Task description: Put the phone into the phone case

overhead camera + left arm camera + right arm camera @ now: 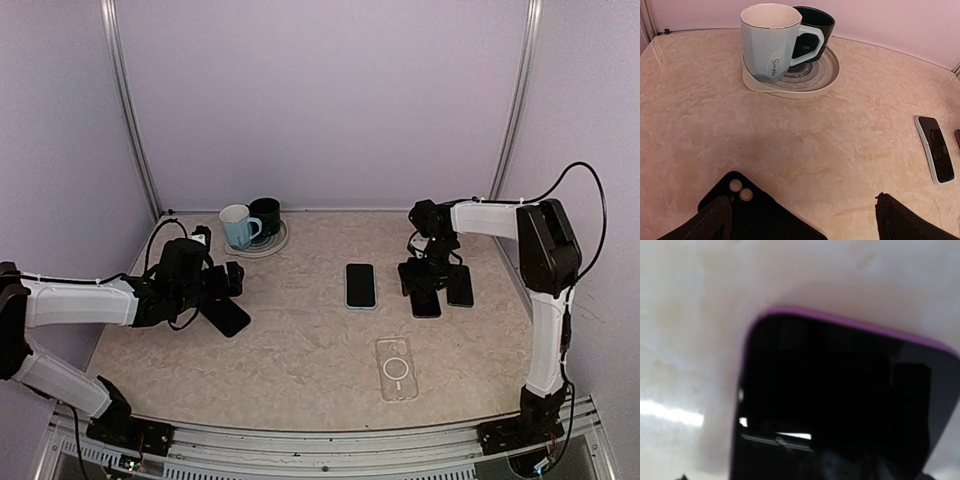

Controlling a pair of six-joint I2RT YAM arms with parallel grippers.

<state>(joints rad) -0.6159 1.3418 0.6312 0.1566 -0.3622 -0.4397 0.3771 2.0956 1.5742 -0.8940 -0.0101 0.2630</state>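
A black phone case (pixel 228 318) with two camera holes lies on the table at the left. My left gripper (pixel 232 280) hovers well above it, open and empty. In the left wrist view the case (pixel 747 212) lies under the left finger of my left gripper (pixel 810 227). A white-edged phone (pixel 360 285) lies screen up at mid-table and also shows in the left wrist view (pixel 936 148). A clear case (pixel 396 368) lies nearer the front. My right gripper (pixel 428 278) is low over a purple-edged phone (pixel 840 400), apparently open; its fingertips barely show.
A pale blue mug (pixel 237 226) and a dark mug (pixel 267 215) stand on a plate (pixel 275 245) at the back left. Another dark phone (pixel 460 288) lies beside the purple-edged phone (pixel 425 303). Upright frame posts stand at the back corners.
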